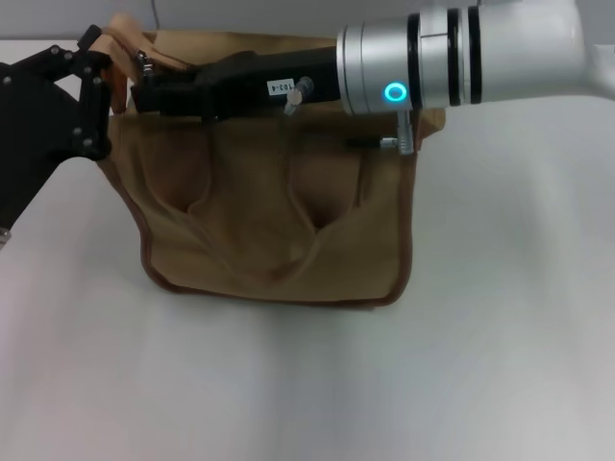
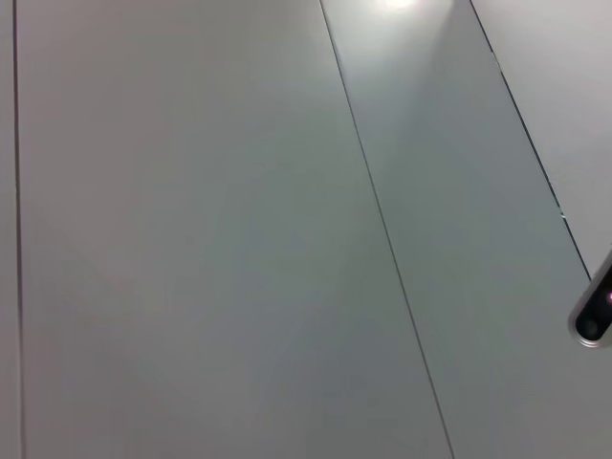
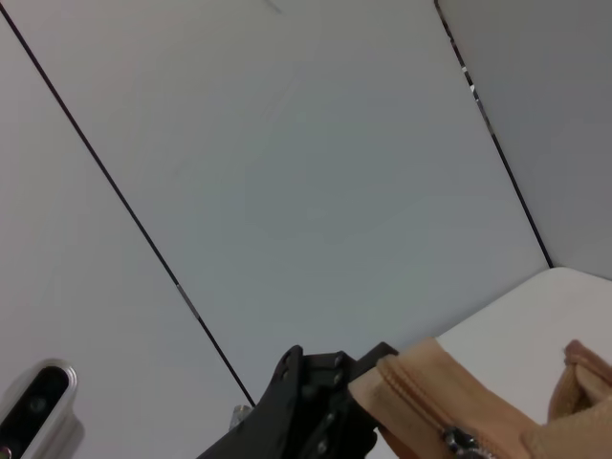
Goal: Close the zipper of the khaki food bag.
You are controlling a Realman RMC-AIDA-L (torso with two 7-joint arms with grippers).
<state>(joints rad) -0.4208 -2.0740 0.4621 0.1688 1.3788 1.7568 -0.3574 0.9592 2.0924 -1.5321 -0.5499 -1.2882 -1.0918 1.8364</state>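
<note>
The khaki food bag (image 1: 279, 221) stands on the white table with its front side and two looped handles (image 1: 250, 245) facing me. My right arm reaches across its top from the right, and my right gripper (image 1: 149, 91) is at the bag's top left end. My left gripper (image 1: 96, 101) is shut on that left end of the bag. In the right wrist view the zipper (image 3: 421, 411) runs along the khaki top, with its metal pull (image 3: 461, 442) at the lower edge, close to the left gripper (image 3: 316, 411). In the head view the arm hides most of the zipper.
The white table (image 1: 307, 384) spreads in front of and beside the bag. The left wrist view shows grey wall panels (image 2: 239, 239) and a small silver camera housing at the right edge. A small silver camera housing (image 3: 33, 411) shows in the right wrist view.
</note>
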